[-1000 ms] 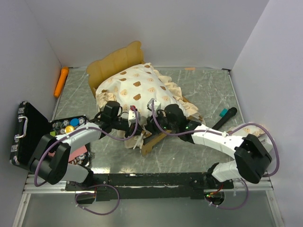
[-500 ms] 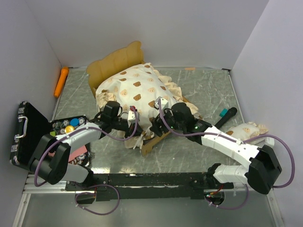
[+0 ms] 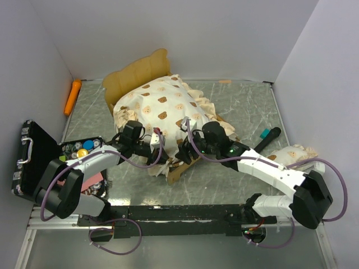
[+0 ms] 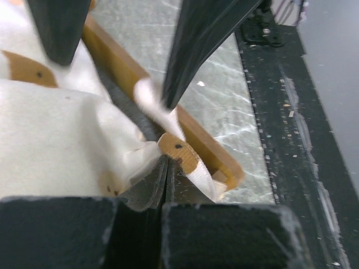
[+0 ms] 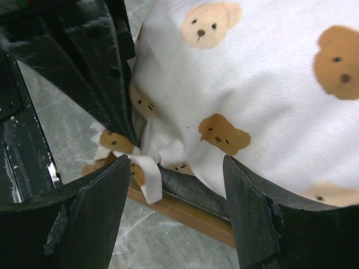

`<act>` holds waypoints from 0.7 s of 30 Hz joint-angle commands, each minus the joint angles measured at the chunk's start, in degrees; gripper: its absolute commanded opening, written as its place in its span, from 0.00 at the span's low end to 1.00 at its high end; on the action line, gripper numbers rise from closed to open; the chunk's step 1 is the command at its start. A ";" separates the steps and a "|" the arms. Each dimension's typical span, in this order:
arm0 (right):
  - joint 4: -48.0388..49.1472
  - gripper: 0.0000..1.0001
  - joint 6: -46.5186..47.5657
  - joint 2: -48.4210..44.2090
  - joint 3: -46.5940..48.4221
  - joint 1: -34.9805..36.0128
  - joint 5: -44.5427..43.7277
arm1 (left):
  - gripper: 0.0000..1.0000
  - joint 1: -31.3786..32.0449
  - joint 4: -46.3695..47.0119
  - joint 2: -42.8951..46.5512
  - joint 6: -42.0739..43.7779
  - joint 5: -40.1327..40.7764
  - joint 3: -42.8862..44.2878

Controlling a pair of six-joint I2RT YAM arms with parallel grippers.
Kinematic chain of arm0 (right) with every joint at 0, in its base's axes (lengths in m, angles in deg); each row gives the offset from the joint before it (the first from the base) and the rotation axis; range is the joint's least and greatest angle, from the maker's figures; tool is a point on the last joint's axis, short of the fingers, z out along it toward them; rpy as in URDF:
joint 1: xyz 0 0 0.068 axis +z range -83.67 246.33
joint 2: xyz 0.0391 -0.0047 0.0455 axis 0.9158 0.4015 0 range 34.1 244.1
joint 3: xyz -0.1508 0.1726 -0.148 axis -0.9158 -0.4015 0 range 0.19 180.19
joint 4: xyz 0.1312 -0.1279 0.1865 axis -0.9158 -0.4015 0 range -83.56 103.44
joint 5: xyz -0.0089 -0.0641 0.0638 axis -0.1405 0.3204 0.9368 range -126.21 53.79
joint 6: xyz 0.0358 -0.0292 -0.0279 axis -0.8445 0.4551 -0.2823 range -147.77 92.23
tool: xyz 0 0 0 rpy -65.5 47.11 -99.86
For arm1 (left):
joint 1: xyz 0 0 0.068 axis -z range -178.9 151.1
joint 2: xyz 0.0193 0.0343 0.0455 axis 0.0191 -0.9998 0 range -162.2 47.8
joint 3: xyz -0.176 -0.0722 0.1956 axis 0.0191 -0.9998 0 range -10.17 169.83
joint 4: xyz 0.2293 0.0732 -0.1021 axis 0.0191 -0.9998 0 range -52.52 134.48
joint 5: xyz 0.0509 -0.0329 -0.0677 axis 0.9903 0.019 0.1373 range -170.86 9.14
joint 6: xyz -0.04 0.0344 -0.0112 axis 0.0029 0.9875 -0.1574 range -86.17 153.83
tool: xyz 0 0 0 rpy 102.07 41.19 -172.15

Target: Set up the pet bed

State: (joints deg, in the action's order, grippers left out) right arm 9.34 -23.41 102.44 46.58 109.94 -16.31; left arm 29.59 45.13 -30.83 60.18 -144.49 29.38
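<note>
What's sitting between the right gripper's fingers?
Right wrist view: a ruffled mattress corner, with the bed frame rail just below it.

Clad in white shells over black joints, left arm (image 3: 92, 159) and right arm (image 3: 269, 171) alike. Strung with looping purple cables (image 3: 137, 164). Tipped with matte black wedge fingers (image 5: 255, 218).

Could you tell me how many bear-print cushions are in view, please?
2: the mattress on the bed frame, and the pillow at the far right. Others could be hidden.

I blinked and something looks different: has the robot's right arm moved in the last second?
Yes. The right arm's elbow swung nearer and rightward, away from the black marker, uncovering the pillow.
</note>
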 commanded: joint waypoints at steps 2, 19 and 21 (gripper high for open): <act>2.43 0.73 0.65 3.03 -0.16 -0.29 1.37 | 0.01 0.16 -3.54 -0.82 2.22 -7.02 2.81; 5.24 0.73 0.03 7.60 1.68 -0.37 -0.12 | 0.01 2.27 6.73 -4.60 -7.36 -12.47 3.08; 5.41 0.73 -0.05 8.74 2.47 -0.46 -0.47 | 0.01 2.53 12.77 -4.60 -14.09 -13.18 1.94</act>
State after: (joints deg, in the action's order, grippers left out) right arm 11.46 -23.43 109.54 45.68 109.94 -15.89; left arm 31.55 47.07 -36.43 54.96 -152.93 31.94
